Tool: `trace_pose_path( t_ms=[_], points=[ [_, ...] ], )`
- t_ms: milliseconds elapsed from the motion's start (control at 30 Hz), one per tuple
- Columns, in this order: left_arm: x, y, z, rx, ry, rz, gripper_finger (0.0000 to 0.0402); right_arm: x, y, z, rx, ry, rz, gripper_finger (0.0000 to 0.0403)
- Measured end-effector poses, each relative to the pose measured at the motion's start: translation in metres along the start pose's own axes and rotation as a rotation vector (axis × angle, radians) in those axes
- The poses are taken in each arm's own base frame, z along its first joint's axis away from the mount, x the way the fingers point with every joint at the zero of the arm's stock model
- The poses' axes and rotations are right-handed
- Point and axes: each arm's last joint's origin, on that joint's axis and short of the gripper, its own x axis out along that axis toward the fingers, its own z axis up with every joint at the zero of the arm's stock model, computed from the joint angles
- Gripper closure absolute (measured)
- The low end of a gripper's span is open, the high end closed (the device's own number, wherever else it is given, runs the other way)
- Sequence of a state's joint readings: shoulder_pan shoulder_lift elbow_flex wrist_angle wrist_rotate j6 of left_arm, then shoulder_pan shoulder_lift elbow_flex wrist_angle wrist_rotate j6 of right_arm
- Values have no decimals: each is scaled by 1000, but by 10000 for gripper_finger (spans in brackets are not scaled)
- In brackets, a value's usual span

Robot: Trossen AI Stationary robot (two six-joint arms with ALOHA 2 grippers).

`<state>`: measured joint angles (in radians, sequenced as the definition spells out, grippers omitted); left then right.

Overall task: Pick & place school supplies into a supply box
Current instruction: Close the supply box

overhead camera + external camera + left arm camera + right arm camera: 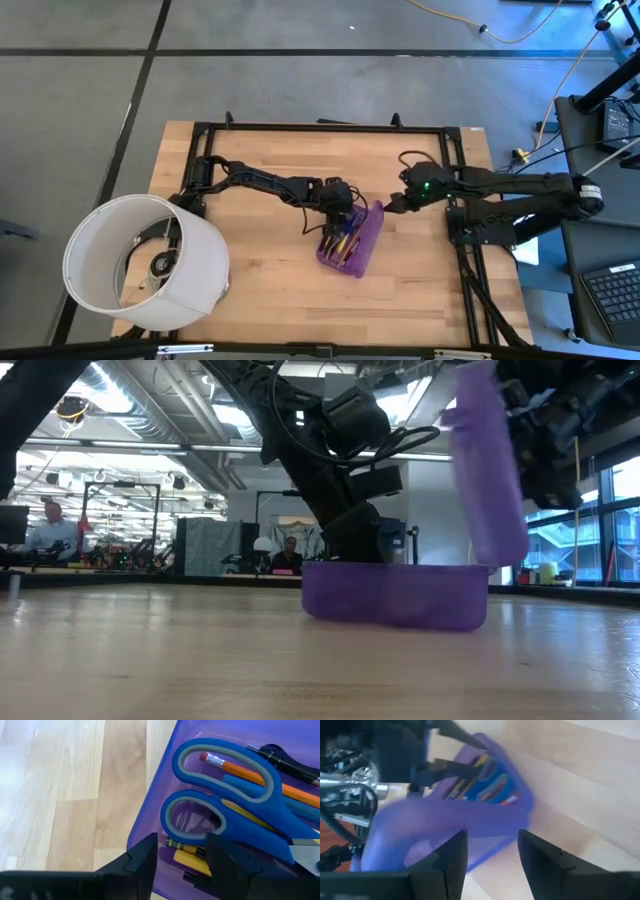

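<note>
The translucent purple supply box [345,248] rests on its bottom in the middle of the wooden table, and its lid [487,460] stands raised on the right side. Inside lie blue-handled scissors [235,805], an orange pencil [260,777], yellow pencils [192,857] and a black pen [290,762]. My left gripper [181,855] is open just above the box's far end and holds nothing. One finger is over the wall and the other is over the contents. My right gripper [492,845] is open at the raised lid's free edge [470,827]. My right gripper comes level from the table's right side at the lid's upper free edge [381,208], with its fingers partly open. The lid stands nearly upright on its hinge. I cannot tell whether a finger touches the lid.
A large white cylindrical shade [145,262] lies at the table's near left corner. A black frame [330,127] runs along the table's far edge and sides. Bare wood [270,290] lies between the shade and the box. People sit in the room behind the table [288,555].
</note>
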<state>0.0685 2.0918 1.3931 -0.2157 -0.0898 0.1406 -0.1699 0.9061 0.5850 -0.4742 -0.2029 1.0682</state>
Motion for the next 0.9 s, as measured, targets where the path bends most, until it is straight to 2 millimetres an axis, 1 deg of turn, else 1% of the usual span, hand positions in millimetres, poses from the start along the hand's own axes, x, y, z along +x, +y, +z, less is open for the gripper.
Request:
trace_pose_path(
  t_ms=[167,300,367,467,567,700,833,900],
  points=[
    [0,0,-2,3,19,10,245,23,11,0,-42,21,46,227],
    [-7,3,-6,53,102,112,245,36,12,-4,-55,58,22,227],
    [-14,5,-8,66,142,156,245,40,12,-6,-58,69,12,227],
    [-28,8,-2,61,116,171,245,43,13,-7,-64,76,9,227],
    [-38,9,5,56,71,170,245,44,19,-6,-83,55,62,227],
    [-49,11,8,56,70,188,245,43,28,-3,-105,13,151,227],
    [-60,15,4,56,148,293,245,43,30,-2,-113,-1,173,227],
    [-63,17,-2,54,212,347,245,44,30,-2,-118,-12,166,227]
  ],
)
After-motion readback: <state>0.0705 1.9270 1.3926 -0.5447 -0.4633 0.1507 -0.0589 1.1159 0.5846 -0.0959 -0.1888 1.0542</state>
